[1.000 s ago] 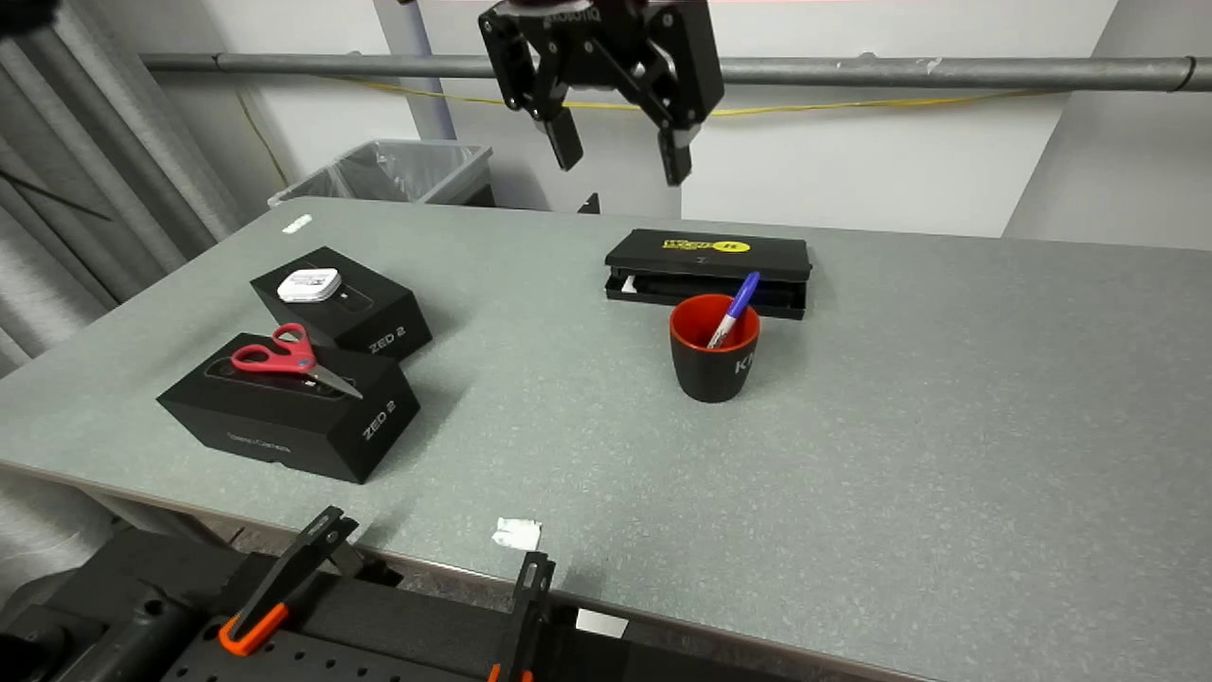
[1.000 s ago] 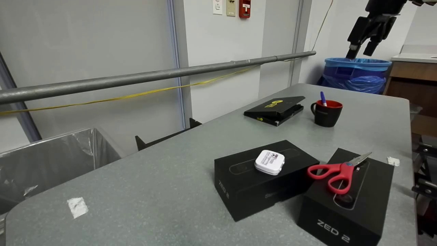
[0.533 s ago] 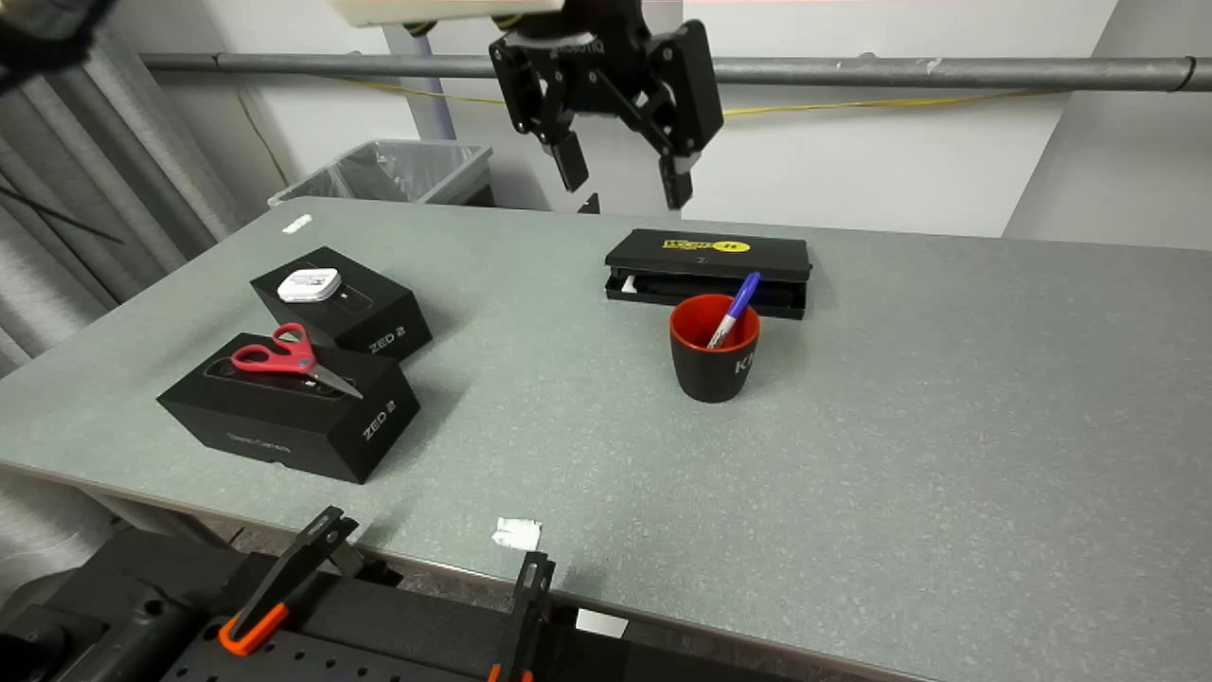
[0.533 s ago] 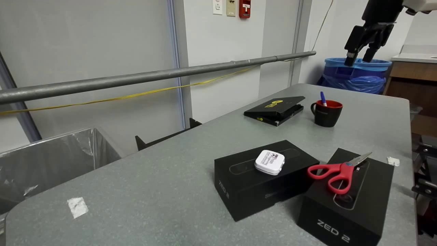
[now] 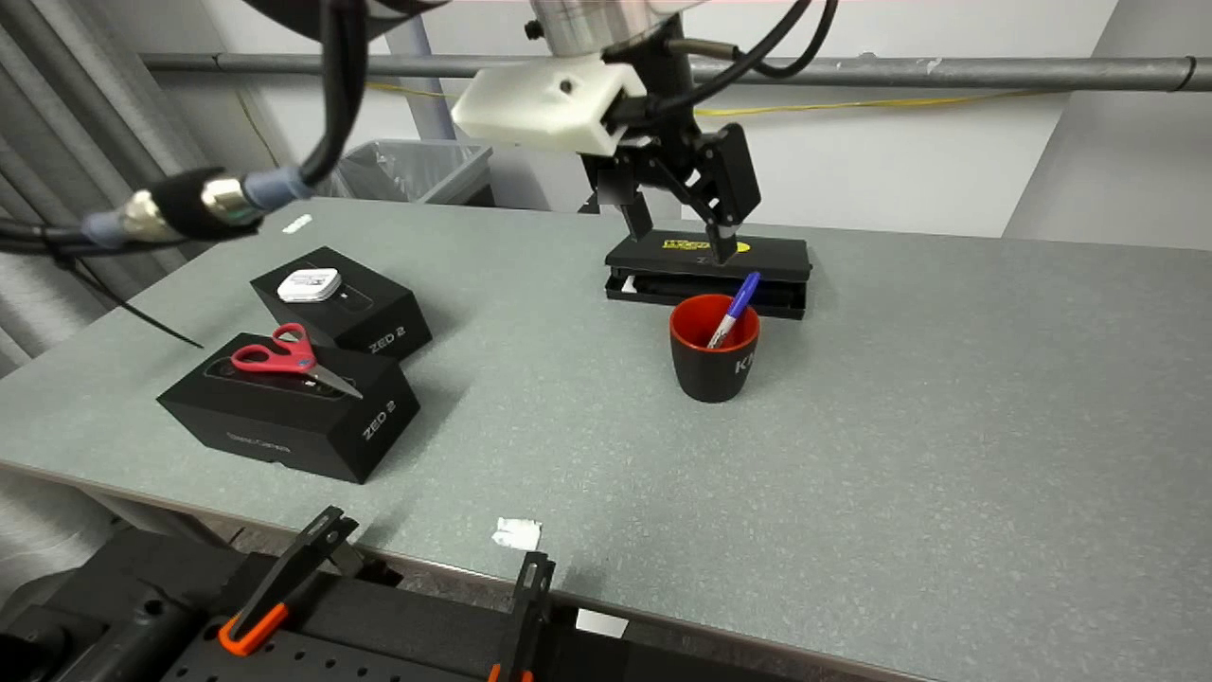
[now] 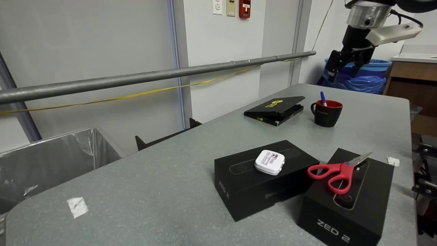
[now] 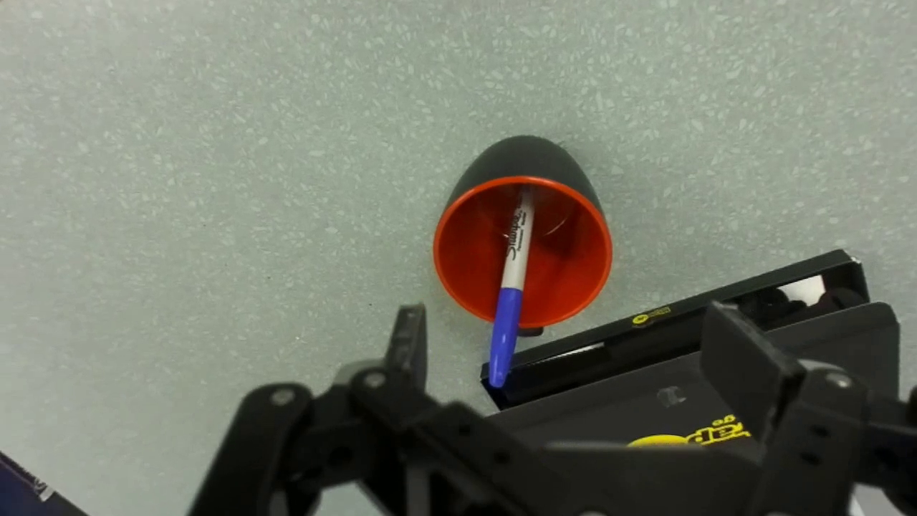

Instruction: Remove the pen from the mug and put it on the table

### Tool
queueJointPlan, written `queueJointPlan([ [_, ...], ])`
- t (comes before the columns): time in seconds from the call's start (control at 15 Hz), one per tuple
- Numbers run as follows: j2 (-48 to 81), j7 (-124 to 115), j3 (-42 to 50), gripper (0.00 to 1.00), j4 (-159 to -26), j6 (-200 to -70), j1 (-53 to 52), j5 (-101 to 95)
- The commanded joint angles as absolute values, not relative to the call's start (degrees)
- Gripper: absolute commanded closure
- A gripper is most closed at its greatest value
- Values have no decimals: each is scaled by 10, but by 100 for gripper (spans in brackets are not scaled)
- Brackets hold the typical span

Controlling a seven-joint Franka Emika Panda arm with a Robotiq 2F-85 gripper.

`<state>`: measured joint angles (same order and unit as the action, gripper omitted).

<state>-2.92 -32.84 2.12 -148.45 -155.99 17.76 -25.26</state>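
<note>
The pen (image 7: 511, 287) stands slantwise inside the mug (image 5: 708, 369), its blue cap (image 7: 506, 337) jutting past the rim on the side toward the flat black case (image 6: 279, 107). It looks light and stiff, a smooth round barrel that will probably resist crushing but could twist or slide in a loose pinch. The exposed cap seems the place to take hold, closing across its width; since a cap may pull free of the barrel, a straight, gentle draw along the pen's slant looks wise, so the mug is not dragged or tipped. Higher than the mug and apart from it, the jaws are spread, holding nothing. Around the mug's foot lies speckled grey surface (image 5: 909, 474); once laid there beside the mug, the pen may roll.
</note>
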Motion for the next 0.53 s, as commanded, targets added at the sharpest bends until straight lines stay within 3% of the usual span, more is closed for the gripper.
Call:
queueJointPlan([
  [0.0, 52, -397, 55, 0, -1427, -1589, 159, -304],
  [0.47, 149, -401, 127, 0, -1359, -1600, 94, -278],
])
